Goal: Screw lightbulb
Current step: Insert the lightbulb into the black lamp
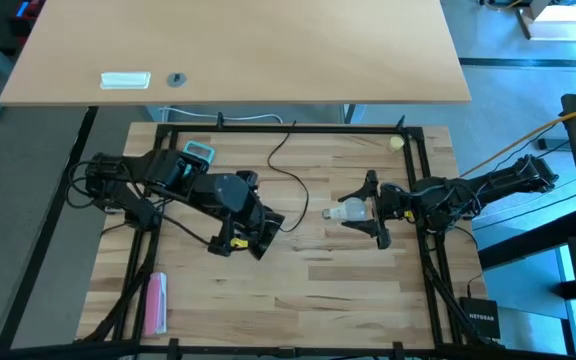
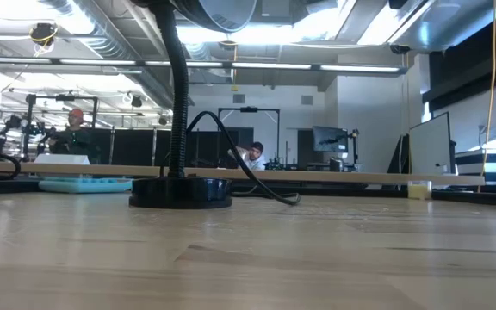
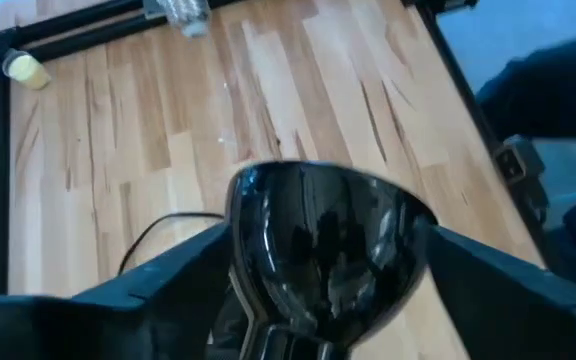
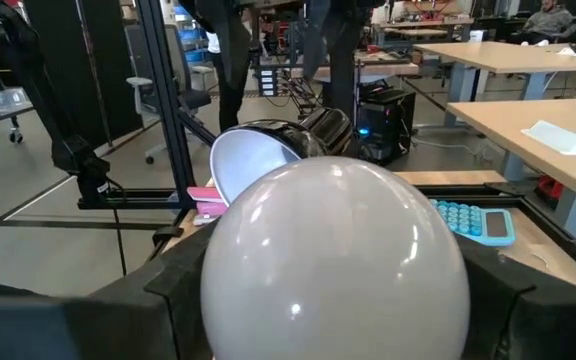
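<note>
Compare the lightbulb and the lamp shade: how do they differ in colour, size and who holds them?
The lightbulb is white and frosted; the lamp shade is glossy black outside. The lightbulb is much smaller than the shade. The right gripper holds the lightbulb; the left gripper is at the shade. Both have rounded shapes.

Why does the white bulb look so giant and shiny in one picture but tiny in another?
In the right wrist view the lightbulb sits right against the camera, held in the right claw, and bright spots of room light glint on it. In the high view the camera hangs far above, so the same bulb looks small.
</note>
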You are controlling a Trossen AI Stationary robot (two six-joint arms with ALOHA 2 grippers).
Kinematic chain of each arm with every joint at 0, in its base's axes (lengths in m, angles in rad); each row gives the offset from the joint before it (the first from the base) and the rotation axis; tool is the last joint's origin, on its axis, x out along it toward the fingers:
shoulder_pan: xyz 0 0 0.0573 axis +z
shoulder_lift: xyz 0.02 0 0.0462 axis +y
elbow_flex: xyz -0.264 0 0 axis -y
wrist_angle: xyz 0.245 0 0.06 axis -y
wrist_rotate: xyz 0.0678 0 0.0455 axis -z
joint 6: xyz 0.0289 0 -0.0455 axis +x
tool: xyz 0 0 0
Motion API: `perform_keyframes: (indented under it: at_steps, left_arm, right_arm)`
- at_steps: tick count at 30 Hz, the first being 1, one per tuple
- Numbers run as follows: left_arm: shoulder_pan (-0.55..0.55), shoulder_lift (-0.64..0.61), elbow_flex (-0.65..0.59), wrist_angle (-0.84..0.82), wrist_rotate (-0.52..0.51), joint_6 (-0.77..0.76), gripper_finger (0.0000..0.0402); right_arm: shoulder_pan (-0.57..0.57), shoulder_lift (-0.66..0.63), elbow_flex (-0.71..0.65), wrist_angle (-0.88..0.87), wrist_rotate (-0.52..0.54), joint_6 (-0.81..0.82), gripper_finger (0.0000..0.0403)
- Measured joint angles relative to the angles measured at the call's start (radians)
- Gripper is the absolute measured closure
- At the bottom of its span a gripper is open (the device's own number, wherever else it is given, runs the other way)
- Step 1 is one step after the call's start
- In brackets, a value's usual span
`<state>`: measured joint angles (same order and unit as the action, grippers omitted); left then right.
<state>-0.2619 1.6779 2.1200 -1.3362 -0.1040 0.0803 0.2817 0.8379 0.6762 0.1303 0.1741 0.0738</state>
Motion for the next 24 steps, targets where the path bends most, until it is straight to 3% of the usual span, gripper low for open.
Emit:
perform_keyframes:
  at_steps: [4,16,20,24]
  left_arm:
    - [0.0,0.0,0.0,-0.012,-0.021,-0.001,0.0009]
    - [-0.029,-0.002,0.0,-0.061,-0.009,-0.054,0.0028]
    - [-0.032,0.002,-0.005,-0.224,-0.101,-0.065,0.0027]
    - [-0.04,-0.017,-0.065,-0.227,-0.156,-0.068,0.0027]
  right_arm:
    - [0.0,0.0,0.0,0.0,0.0,0.0,0.0134]
    - [0.0,0.0,0.0,0.0,0.003,0.0,0.0134]
    - [0.0,0.0,0.0,-0.001,0.007,0.012,0.0134]
    - [0.0,0.0,0.0,-0.001,0.011,0.024,0.0134]
